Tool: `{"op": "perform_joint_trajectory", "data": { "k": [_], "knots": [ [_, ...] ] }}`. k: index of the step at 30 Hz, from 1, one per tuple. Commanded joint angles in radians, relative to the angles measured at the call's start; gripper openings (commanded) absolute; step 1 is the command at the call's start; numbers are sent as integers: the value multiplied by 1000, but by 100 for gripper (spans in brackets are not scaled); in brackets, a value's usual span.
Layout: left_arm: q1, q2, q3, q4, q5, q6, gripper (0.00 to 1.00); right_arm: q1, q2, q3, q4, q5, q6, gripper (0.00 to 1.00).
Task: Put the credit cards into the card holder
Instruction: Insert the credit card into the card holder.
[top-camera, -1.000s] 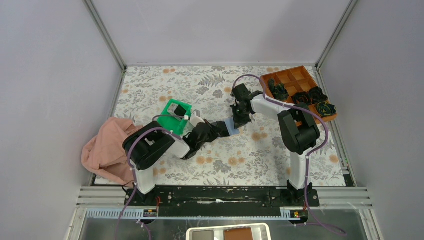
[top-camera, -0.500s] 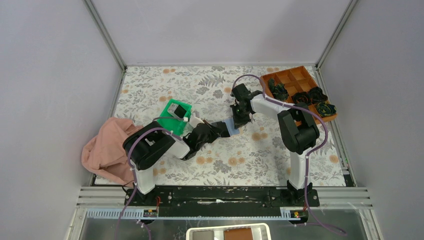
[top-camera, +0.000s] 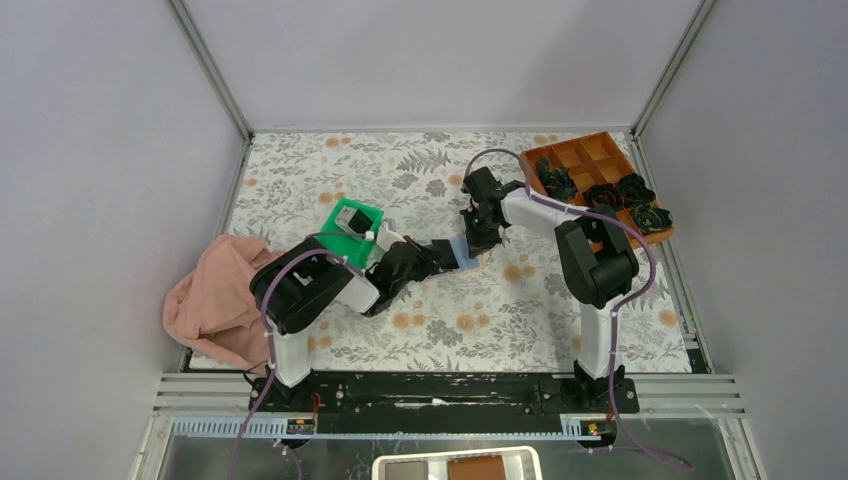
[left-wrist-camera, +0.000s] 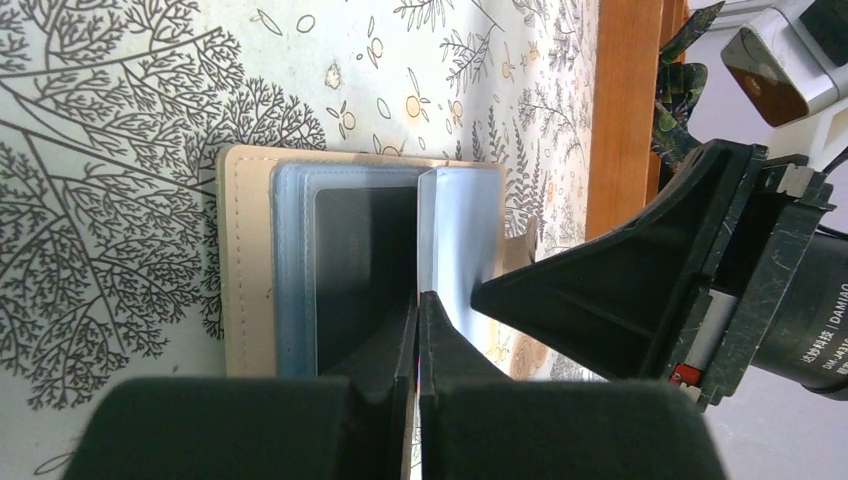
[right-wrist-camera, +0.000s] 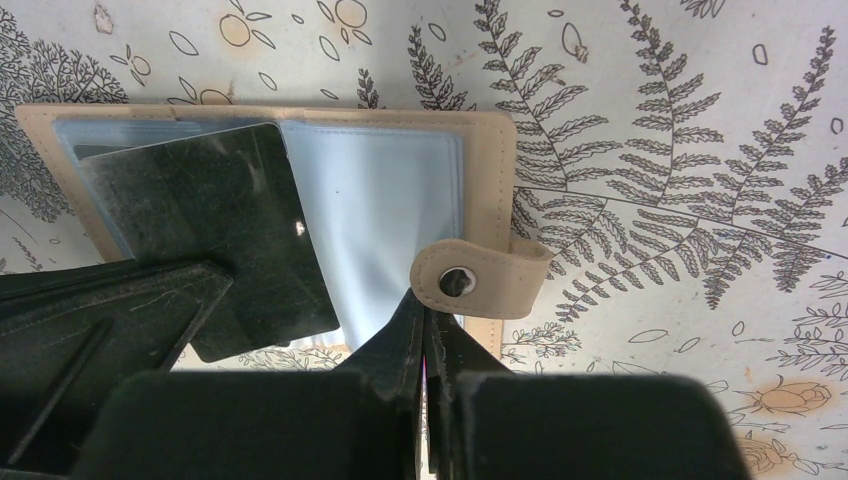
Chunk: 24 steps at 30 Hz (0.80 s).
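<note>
The card holder (right-wrist-camera: 490, 180) lies open on the floral counter (top-camera: 520, 310) between the two arms, blue-grey inside up, snap tab (right-wrist-camera: 480, 280) curled at its edge. A dark credit card (right-wrist-camera: 220, 230) rests askew on the inner pocket, one corner overhanging. The left arm's fingers (left-wrist-camera: 380, 370) are closed, tips against the card; whether they pinch or only press it cannot be told. The right arm's fingers (right-wrist-camera: 390, 350) are closed too and appear to press the holder down beside its snap tab. The card looks thin, stiff, light and slick, best taken by a free short edge and slid flat. The holder is floppy, so the sleeve needs holding.
</note>
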Motion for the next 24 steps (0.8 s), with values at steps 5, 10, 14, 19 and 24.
{"op": "perform_joint_trajectory", "data": {
  "k": [5, 10, 14, 19, 24],
  "knots": [
    [18, 60, -49, 103, 29, 6, 0, -17, 82, -11, 29, 108, -34, 0],
    [17, 87, -81, 193, 57, -11, 0, -21, 85, -6, 24, 119, -33, 0],
    [18, 91, -102, 236, 69, -15, 0, -23, 90, -1, 16, 129, -30, 0],
    [17, 88, -120, 262, 75, -13, 0, -27, 93, 6, 12, 132, -28, 0],
    [18, 98, -120, 297, 78, -16, 0, -27, 95, 5, 9, 133, -29, 0]
  ]
}}
